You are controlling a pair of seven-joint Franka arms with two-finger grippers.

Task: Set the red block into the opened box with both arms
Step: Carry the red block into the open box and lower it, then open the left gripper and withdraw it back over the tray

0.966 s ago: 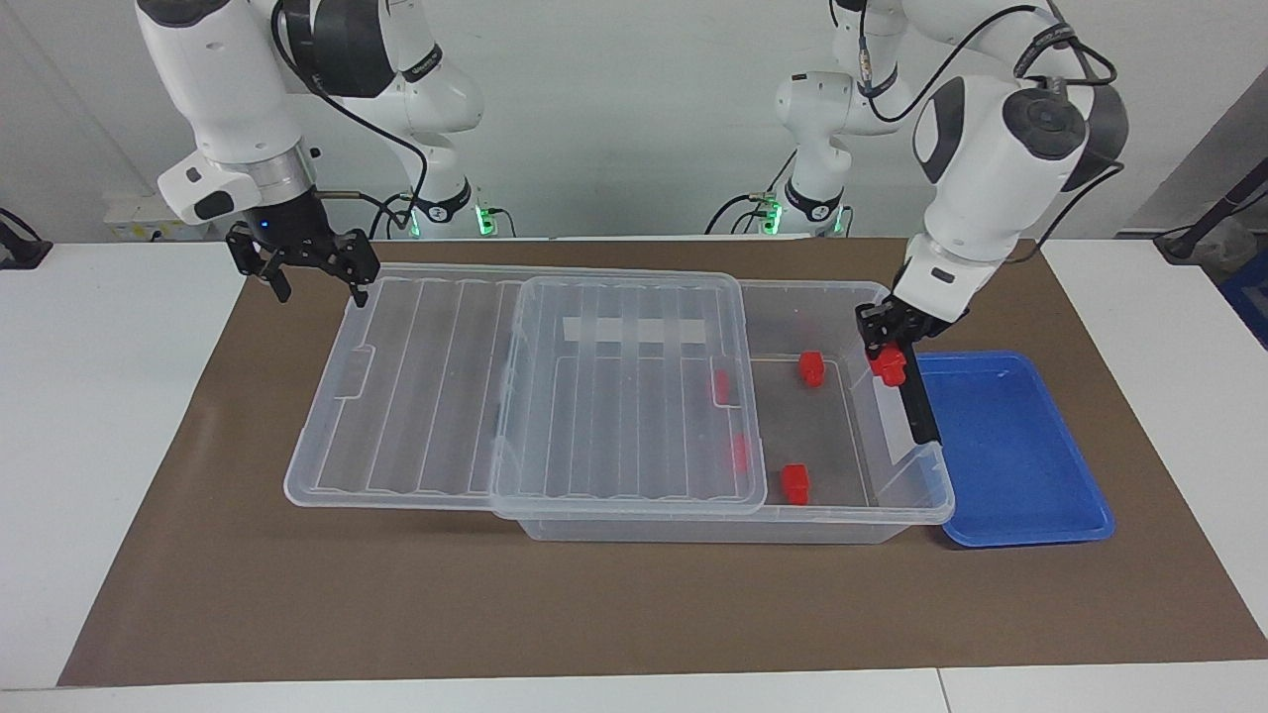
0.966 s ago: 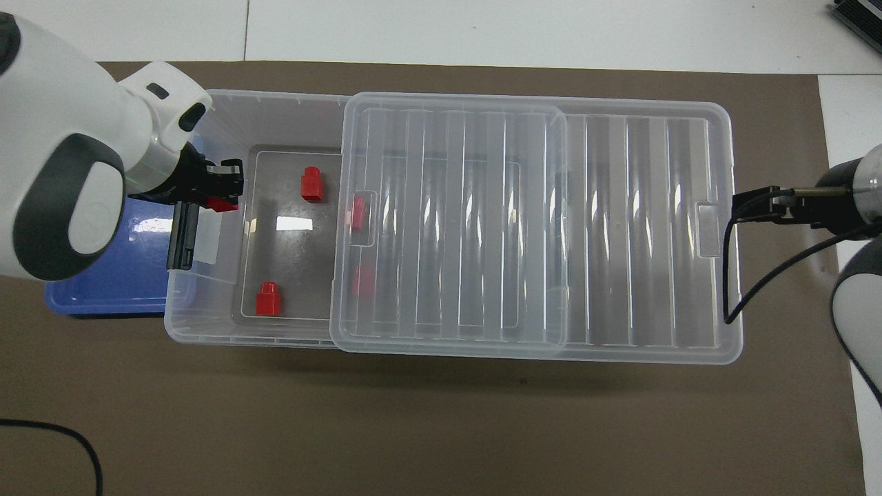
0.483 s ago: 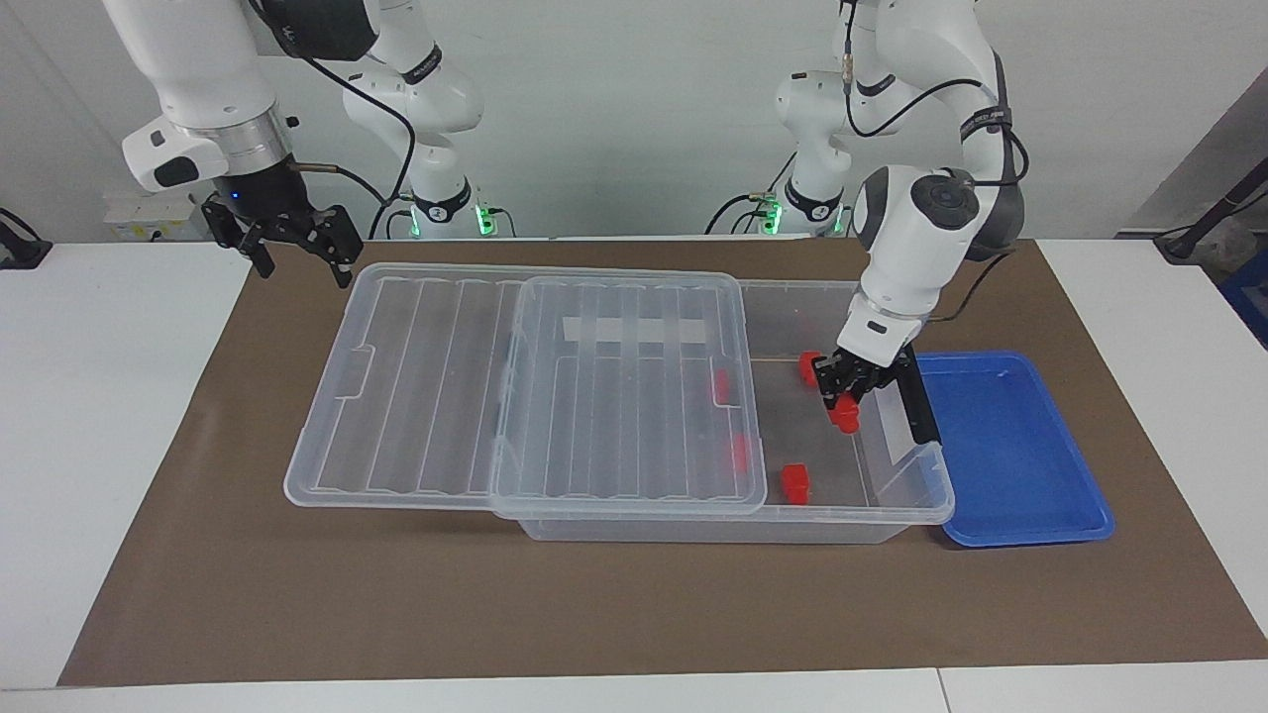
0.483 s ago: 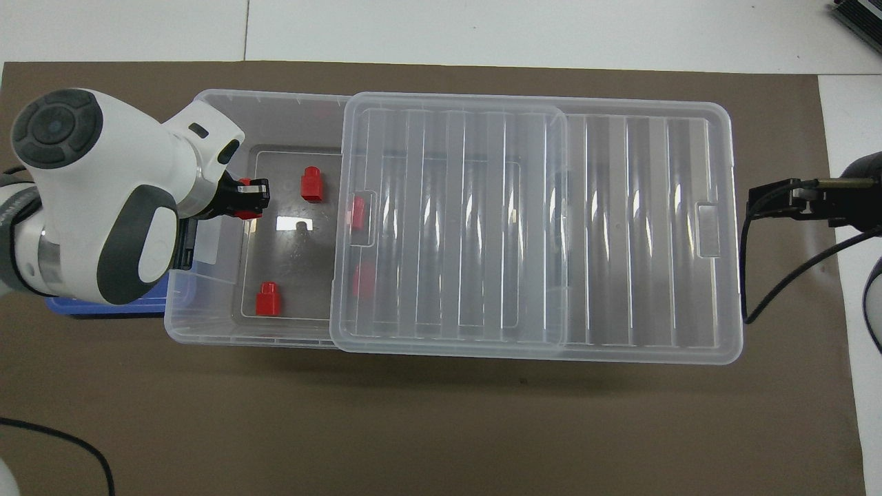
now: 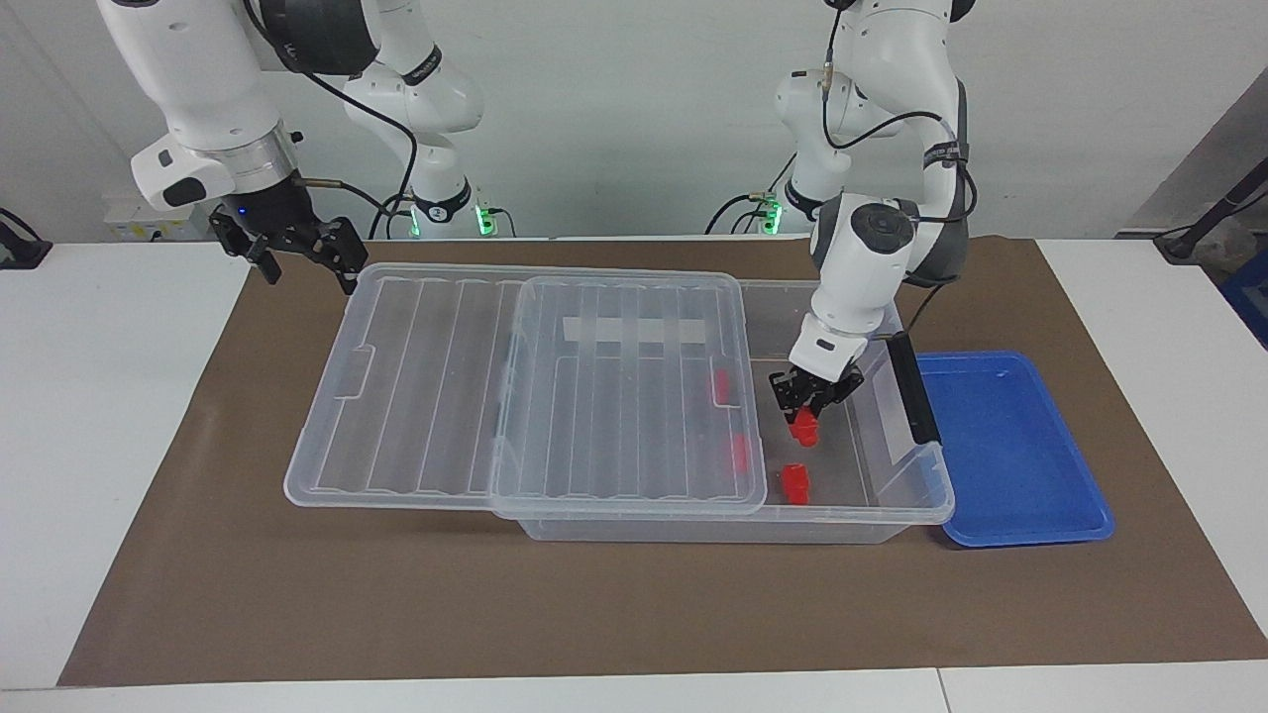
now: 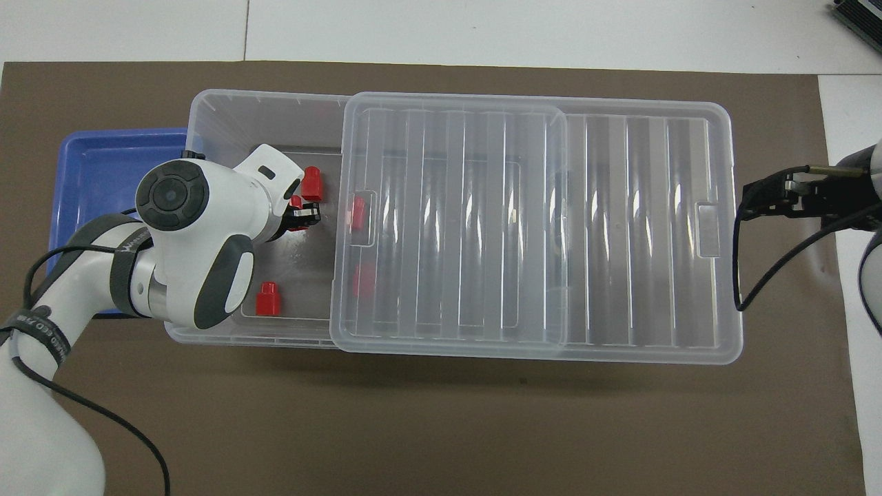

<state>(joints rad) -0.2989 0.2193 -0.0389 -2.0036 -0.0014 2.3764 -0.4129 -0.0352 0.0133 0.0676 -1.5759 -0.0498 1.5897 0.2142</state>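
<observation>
1. At the right arm's end of the worktop (image 5: 119, 416) we find the right end effector (image 5: 305, 259) raised over the brown mat (image 5: 634, 604), just off the corner of the lid (image 5: 416, 386); its fingers stand apart and hold nothing. In the overhead view the right end effector (image 6: 775, 196) shows at the lid's latch end, clear of it.
2. We note the clear lid slid aside toward the right arm's end, resting partly on the box (image 5: 892, 495) and partly overhanging the mat. Two red blocks show dimly through the lid's edge (image 5: 721, 386) (image 5: 738, 451).
3. The uncovered part of the box lies toward the left arm's end. We see the left end effector (image 5: 804, 406) lowered inside this opening, closed on the red block (image 5: 804, 428), which hangs below the fingertips above the box floor. Whether the red block touches the floor we cannot tell.
4. A loose red block (image 5: 794, 482) lies on the box floor, farther from the robots than the held one. The overhead view shows another red block (image 6: 312, 184) beside the left end effector (image 6: 303, 215).
5. A black latch bar (image 5: 911, 386) sits on the box's end wall.
6. A blue tray (image 5: 1020, 456) lies on the mat, beside the box at the left arm's end.
</observation>
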